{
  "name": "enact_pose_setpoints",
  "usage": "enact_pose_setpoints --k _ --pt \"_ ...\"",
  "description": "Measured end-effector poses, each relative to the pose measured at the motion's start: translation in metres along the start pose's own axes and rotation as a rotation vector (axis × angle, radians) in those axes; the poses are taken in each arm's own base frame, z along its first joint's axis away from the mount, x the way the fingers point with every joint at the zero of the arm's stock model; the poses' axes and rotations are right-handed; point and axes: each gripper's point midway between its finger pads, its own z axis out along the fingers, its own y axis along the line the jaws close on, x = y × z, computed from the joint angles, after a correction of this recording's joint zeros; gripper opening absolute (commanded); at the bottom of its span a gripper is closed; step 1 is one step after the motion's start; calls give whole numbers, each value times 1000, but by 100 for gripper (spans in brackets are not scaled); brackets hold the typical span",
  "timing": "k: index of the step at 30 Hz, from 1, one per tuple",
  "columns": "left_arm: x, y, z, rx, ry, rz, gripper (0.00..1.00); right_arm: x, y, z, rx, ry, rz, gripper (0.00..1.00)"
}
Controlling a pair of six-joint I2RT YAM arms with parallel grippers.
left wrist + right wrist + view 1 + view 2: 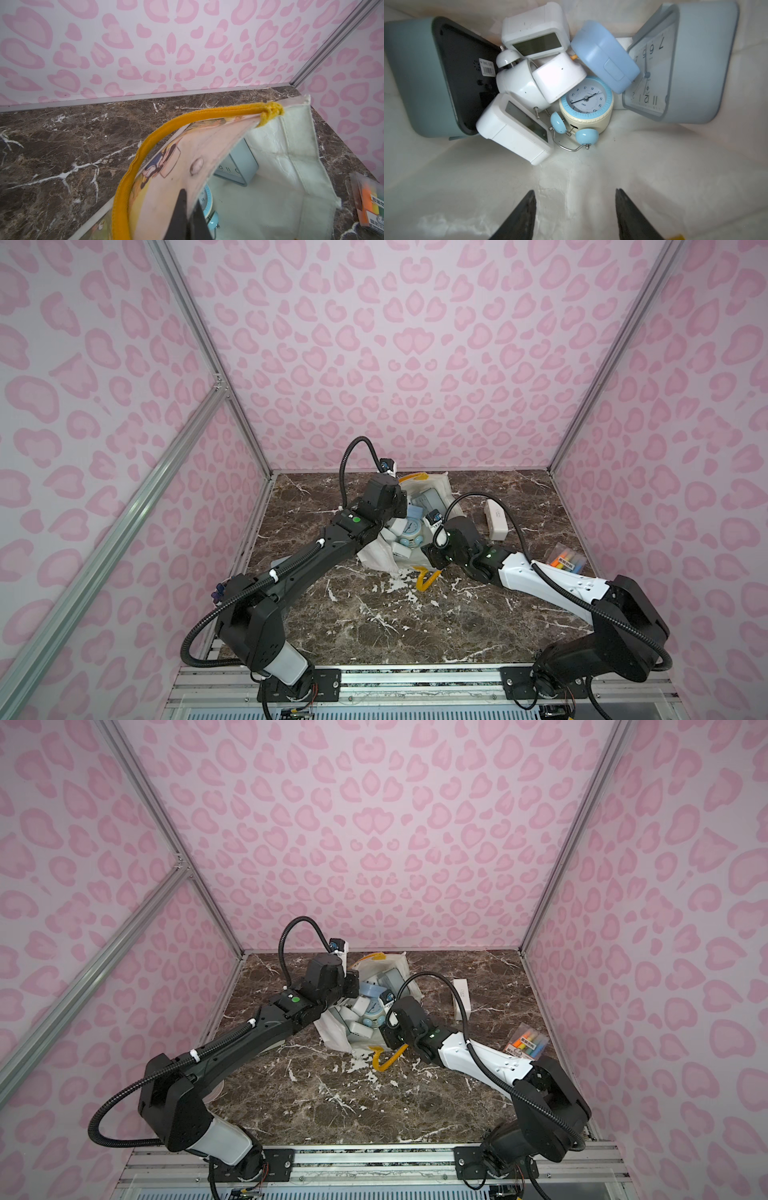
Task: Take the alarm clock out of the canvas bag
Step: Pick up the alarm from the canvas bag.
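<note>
The white canvas bag (pixel 376 558) (pixel 332 1029) lies at the back of the table with its mouth held open. My left gripper (pixel 190 196) is shut on the bag's printed wall just under the rim, beside a yellow handle (pixel 145 149). Several alarm clocks are heaped inside. A cream and blue twin-bell alarm clock (pixel 586 104) (pixel 409 531) (pixel 207 199) lies in the middle, among white digital clocks (pixel 517 128) and grey-blue square ones (pixel 675 68). My right gripper (pixel 575 190) is inside the bag, open, over bare lining a short way from the twin-bell clock.
A white box (pixel 496 520) (pixel 461 998) lies right of the bag. A packet of coloured highlighters (pixel 567 558) (pixel 372 205) sits near the right wall. The bag's other yellow handle (pixel 426 578) trails on the marble table (pixel 374 614). Pink patterned walls enclose three sides.
</note>
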Motion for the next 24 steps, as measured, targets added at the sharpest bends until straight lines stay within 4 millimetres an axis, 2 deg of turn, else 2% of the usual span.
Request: enact_pose_setpoints --k 6,11,18,24 --pt "2 -20 -6 31 -23 82 4 16 -3 10 14 36 9 61" --pt "8 -30 -8 43 -33 126 4 18 -3 11 14 31 33 63" --pt "12 -33 -9 58 -47 135 3 12 -8 16 29 12 73 66" --pt "17 -37 -15 75 -56 135 4 -8 -23 26 -5 -6 220 67"
